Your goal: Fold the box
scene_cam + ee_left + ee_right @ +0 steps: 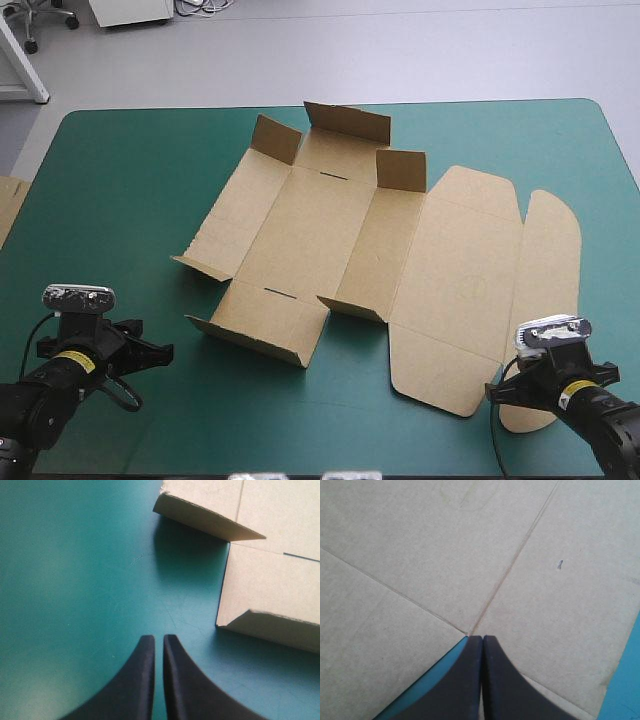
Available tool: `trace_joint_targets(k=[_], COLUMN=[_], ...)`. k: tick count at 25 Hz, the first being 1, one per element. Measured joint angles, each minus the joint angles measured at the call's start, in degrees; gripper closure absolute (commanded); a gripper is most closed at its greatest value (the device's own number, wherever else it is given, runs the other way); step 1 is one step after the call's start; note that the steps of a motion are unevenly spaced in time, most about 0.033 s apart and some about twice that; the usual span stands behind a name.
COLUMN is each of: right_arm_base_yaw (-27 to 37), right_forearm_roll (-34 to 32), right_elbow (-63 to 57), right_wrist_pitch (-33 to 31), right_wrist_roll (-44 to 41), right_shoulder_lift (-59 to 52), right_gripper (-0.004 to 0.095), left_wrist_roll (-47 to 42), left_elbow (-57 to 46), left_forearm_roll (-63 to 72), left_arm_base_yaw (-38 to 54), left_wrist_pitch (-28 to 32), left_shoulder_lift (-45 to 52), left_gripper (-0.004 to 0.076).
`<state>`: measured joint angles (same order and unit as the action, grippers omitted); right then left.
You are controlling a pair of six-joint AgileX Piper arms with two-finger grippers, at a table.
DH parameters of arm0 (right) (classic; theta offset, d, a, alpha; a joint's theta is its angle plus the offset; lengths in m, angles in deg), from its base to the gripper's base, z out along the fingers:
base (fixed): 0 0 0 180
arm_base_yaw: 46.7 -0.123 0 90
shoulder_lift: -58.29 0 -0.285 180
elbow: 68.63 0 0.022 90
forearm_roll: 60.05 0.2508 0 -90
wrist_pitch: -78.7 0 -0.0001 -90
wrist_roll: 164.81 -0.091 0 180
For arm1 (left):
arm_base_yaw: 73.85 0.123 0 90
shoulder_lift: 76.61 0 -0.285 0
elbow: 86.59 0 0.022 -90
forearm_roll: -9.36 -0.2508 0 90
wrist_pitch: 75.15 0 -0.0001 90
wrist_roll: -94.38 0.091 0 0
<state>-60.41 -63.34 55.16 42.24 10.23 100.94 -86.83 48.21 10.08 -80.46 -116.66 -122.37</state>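
Teal-green counter (130,180) carries the box (330,230) spread flat at its middle, within both arms' reach, I judge. My left gripper (158,639) hangs beside its near flaps with fingers together and empty. My right gripper (482,639), fingers likewise together, hovers over the lid's near edge.

This looked like a robotics lab or test room. A table (120,180) with a teal-green cover filled the middle of the high view, and the left arm (45,385) and the right arm (605,410) sat at the lower corners. Beyond the far edge ran a bare grey floor (450,50). In the upper left stood a wheeled chair base (50,15), a white frame leg (25,65) and a white cabinet (130,10) with loose cables (200,8).
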Motion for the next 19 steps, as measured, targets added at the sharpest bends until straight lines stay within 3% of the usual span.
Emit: trace_joint_targets(k=[4,6,10,13,17,19], right_arm_base_yaw=[0.0,0.0,0.0,0.0,0.0,0.0], right_forearm_roll=[0.76,1.03,1.04,1.04,1.04,1.04], right_elbow=[1.05,1.26,1.32,1.32,1.32,1.32], right_wrist_pitch=[-1.59,-2.5,-3.02,-3.02,-3.02,-3.02], right_wrist_roll=[2.76,3.88,4.29,4.34,4.34,4.34], right_shoulder_lift=[0.0,0.0,0.0,0.0,0.0,0.0], right_gripper=[0.0677,0.0659,0.0751,0.0919,0.0928,0.0928], left_wrist_roll=[0.0,0.0,0.0,0.0,0.0,0.0], left_elbow=[0.0,0.0,0.0,0.0,0.0,0.0], left_forearm_roll=[0.0,0.0,-0.2,-0.27,-0.28,-0.38], left_arm_base_yaw=[0.0,0.0,0.0,0.0,0.0,0.0], left_wrist_pitch=[0.05,0.15,0.32,0.45,0.45,0.51], left_shoulder_lift=[0.0,0.0,0.0,0.0,0.0,0.0], left_gripper=[0.0682,0.0682,0.0682,0.0682,0.0682,0.0638])
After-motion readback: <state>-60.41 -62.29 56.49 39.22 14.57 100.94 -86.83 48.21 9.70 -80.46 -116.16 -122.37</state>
